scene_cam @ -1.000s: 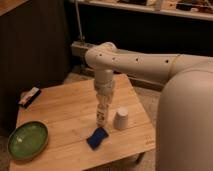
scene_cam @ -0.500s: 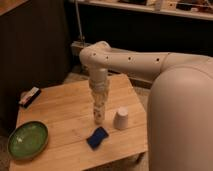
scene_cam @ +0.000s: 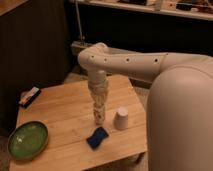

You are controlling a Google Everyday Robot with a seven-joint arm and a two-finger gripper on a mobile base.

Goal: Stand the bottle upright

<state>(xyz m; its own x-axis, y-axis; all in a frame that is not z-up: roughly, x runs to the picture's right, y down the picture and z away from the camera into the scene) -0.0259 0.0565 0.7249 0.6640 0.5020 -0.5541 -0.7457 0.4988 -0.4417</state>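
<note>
The bottle is a slim whitish shape standing upright on the wooden table, just left of the white cup. My gripper hangs straight down from the white arm and sits directly over the bottle's top, overlapping it. I cannot tell whether it is holding the bottle or merely close above it. The bottle's neck and cap are hidden by the gripper.
A blue sponge lies in front of the bottle. A green bowl sits at the table's front left. A flat white-and-dark box lies at the far left edge. My arm's bulky body fills the right side.
The arm's body has swung nearer and fills more of the right side. The gripper has shifted slightly left and stays over the upright bottle. The cup, sponge and bowl have not moved.
</note>
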